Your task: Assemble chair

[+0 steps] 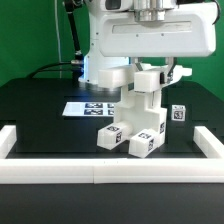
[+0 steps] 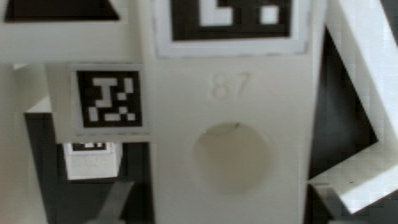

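Observation:
The chair (image 1: 137, 112) stands in the middle of the black table as a partly joined stack of white blocky parts, with tagged cube ends (image 1: 145, 143) at the front. My gripper (image 1: 150, 72) comes down from above onto its level top panel. In the wrist view this flat panel (image 2: 231, 110), with a tag near its far end and an oval recess, fills the space between my fingers (image 2: 352, 192), and the gripper (image 2: 231, 208) is shut on it. Beside it a second tagged part (image 2: 107, 98) shows. A small loose tagged piece (image 1: 178, 113) lies at the exterior view's right.
The marker board (image 1: 82, 107) lies flat behind the chair at the exterior view's left. A white border rail (image 1: 100, 172) runs along the front, with arms on both sides. The robot's white base (image 1: 105, 65) stands behind.

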Controlling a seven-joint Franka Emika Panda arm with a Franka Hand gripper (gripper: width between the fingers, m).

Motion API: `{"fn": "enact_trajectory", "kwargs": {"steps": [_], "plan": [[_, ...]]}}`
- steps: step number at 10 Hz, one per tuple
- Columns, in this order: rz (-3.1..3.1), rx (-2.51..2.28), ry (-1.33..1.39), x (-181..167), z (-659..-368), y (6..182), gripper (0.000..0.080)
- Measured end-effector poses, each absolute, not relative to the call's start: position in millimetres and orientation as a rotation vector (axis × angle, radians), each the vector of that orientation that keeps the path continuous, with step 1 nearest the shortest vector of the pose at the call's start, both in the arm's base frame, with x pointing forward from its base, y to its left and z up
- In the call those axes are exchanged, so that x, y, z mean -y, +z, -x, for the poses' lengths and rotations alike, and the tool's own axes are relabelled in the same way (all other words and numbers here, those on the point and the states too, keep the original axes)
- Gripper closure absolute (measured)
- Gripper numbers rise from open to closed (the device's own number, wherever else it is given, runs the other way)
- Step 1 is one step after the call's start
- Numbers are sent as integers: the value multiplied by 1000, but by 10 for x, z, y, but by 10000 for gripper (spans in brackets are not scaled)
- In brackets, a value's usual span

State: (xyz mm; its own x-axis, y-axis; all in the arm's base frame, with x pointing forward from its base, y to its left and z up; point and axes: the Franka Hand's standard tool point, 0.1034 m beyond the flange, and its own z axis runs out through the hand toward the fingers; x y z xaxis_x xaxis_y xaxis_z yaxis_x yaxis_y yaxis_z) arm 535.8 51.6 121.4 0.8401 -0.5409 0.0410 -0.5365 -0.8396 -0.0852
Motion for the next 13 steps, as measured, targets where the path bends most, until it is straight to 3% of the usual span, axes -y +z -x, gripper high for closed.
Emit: {"fn": "enact_trajectory", "kwargs": {"steps": [9, 13], "plan": [[2911, -991, -77, -513, -5332, 1147, 509], [2940, -989, -51, -505, -5279, 928, 509]]}}
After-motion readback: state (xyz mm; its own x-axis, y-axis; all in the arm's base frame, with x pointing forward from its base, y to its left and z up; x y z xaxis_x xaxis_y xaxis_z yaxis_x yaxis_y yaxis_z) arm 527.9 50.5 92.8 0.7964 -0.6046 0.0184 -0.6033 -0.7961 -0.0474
